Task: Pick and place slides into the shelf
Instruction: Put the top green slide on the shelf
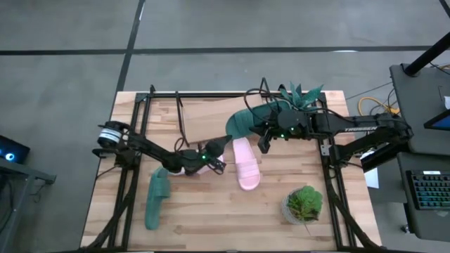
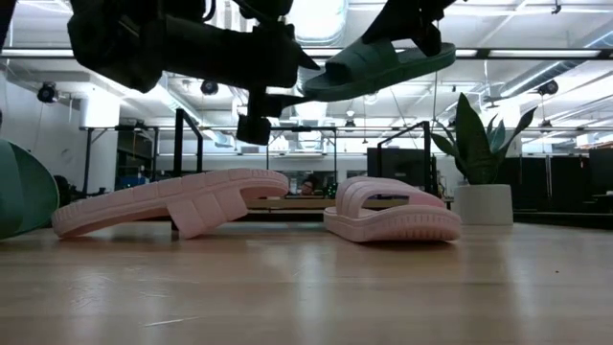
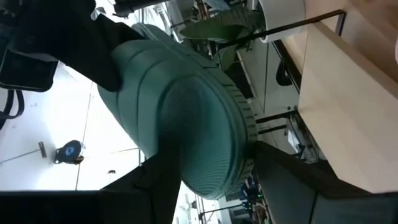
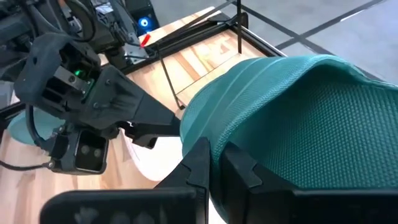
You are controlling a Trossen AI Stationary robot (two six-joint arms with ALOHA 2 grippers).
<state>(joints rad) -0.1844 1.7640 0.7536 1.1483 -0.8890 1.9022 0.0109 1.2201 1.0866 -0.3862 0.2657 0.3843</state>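
The right gripper hangs above the middle of the table, its fingers pinched tight on the edge of a teal-green slide, which it holds in the air; in the low view that slide floats high above the tabletop, tilted, with its sole facing down. Just under and behind it stands the shelf, a black wire frame with a slanted wooden board, and the lifted slide overlaps the board's right end as seen from above; no slide can be seen lying on the board. The left gripper reaches in from the left side, pointing toward the raised slide and close to it; its fingers stand about half open, and no picture shows it gripping anything. Its wrist camera is filled with the teal slide's strap and open toe end. One pale pink slide lies on the table just right of the left gripper, below the lifted teal one. A second pink slide shows in the low view, resting slanted with one end raised. The other teal-green slide lies tipped on its side near the table's front left. A potted plant stands at the front right, another plant behind the right arm
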